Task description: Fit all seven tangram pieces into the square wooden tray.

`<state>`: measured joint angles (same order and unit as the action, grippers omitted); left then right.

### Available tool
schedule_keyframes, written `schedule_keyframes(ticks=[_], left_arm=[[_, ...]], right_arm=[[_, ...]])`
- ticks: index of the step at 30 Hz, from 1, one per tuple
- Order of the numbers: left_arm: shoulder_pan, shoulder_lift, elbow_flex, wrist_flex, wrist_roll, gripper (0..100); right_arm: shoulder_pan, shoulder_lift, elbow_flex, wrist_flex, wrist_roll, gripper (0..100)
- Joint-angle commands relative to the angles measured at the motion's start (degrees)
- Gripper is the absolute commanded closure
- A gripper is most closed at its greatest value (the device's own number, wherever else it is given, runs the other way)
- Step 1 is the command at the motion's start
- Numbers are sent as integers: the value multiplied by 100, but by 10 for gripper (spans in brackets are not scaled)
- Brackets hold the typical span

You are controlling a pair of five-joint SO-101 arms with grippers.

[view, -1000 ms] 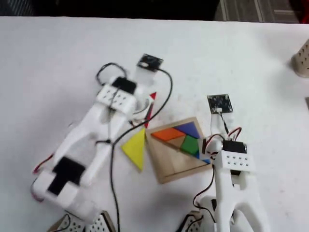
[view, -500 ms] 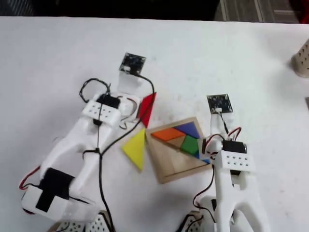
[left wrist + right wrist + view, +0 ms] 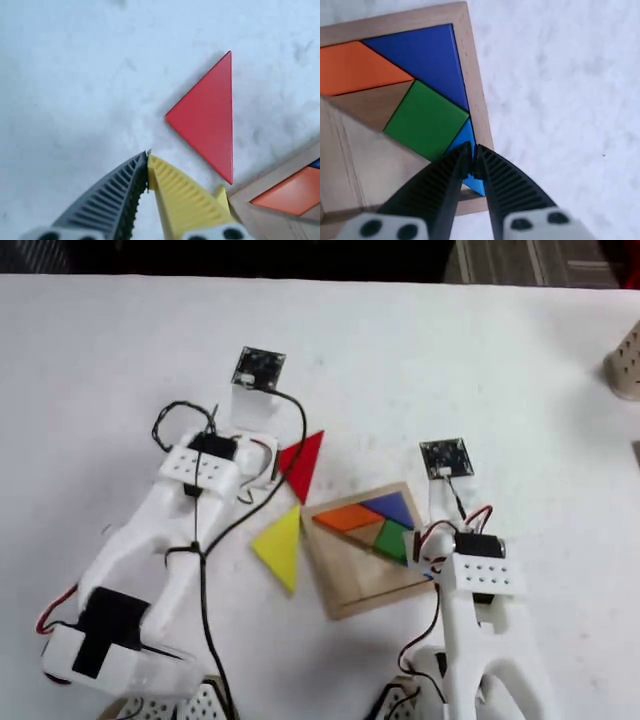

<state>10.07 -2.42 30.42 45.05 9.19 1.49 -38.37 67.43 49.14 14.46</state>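
Overhead, a wide white surface (image 3: 450, 350) carries two white robot arms side by side. The left arm (image 3: 150, 540) stretches towards the loose pieces. The right arm (image 3: 490, 640) stands at the tray's near corner.

Between them lies the square wooden tray (image 3: 352, 575), turned slightly. Its far half is filled; its near half is bare wood.

Two large triangles lie flat outside the tray. The red triangle (image 3: 210, 122) sits just off the tray's upper left corner. The yellow triangle (image 3: 282, 545) lies along the tray's left side.

Inside the tray are an orange piece (image 3: 345, 517), a blue triangle (image 3: 392, 508), a green square (image 3: 393, 540) and a small light-blue piece (image 3: 464, 136) in the corner.

The left claw (image 3: 147, 157) has its tips pressed together, holding nothing, just beside the red triangle. The right claw (image 3: 472, 150) is also closed, its tips over the light-blue piece; whether it presses on the piece is unclear.

The triangles look thin, stiff, light and smooth. Lying flat, they offer little to pinch. Gripping across two edges near a corner, or sliding them, seems the safest approach.
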Motion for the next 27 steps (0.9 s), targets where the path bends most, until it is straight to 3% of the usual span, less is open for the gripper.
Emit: schedule_keyframes(ticks=[1, 6, 13, 21, 27], left_arm=[[-66, -321, -105, -123, -35, 976], [-154, -312, -273, -9, -44, 953], [-374, -268, -220, -53, -35, 686], [-180, 75, -308, -290, -35, 699], [-40, 1015, -1090, -246, -642, 699]], right_arm=[[-40, -242, -44, -84, 9, 981], [-40, -242, -35, -84, 9, 981], [-40, -233, -35, -75, 18, 981], [-136, -207, -26, -75, 26, 981], [-136, -233, -26, -40, 44, 981]])
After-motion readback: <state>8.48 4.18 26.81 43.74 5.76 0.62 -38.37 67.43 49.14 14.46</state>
